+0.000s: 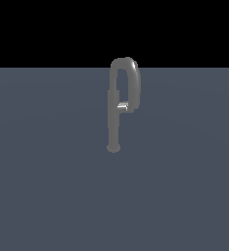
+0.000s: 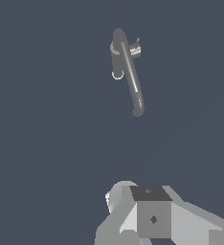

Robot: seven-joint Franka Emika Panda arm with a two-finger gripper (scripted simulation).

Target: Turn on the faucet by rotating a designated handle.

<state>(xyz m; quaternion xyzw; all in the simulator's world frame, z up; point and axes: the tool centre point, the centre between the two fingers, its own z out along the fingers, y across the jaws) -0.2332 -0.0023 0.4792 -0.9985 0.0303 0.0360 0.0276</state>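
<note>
At the centre of the grey floor (image 1: 48, 196) stood the faucet (image 1: 113, 112), its handle (image 1: 122, 105) jutting toward three o'clock. The gripper (image 2: 152, 215) hung well apart; its jaws' state was indiscernible.

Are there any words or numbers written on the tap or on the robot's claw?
None: no words, numbers, labels or signs can be read in either view.
The faucet is plain grey, and its handle is bare shiny metal.
The claw shows only a small dark diamond mark on one grey block, which is not a letter or number.
The floor is blank.
</note>
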